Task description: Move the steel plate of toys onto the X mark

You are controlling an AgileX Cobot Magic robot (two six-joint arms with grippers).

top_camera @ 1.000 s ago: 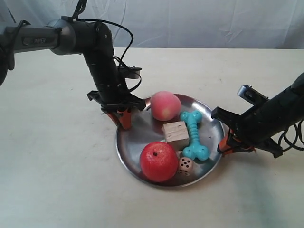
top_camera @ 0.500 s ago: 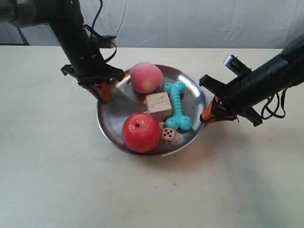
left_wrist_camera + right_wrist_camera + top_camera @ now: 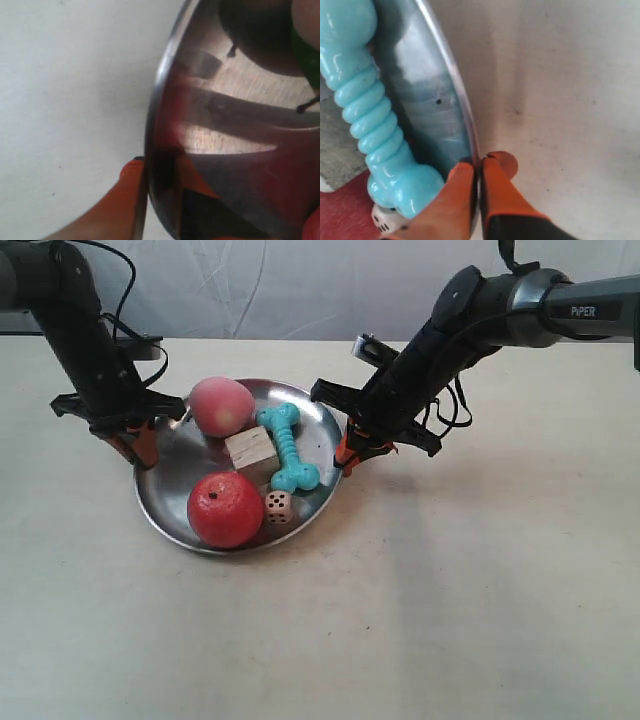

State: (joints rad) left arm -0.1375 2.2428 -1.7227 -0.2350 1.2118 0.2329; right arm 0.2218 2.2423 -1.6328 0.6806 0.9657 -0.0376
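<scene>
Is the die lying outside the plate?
No, the die sits inside the steel plate, beside the apple and the bone.

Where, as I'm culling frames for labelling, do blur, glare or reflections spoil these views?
Left wrist view: steel plate soft, out of focus, smeared with dark and red reflections. Right wrist view: sharper, with glossy highlights on the turquoise bone and a bright glint along the rim. Exterior view: even light, sharp, only a soft shadow beside the plate.
</scene>
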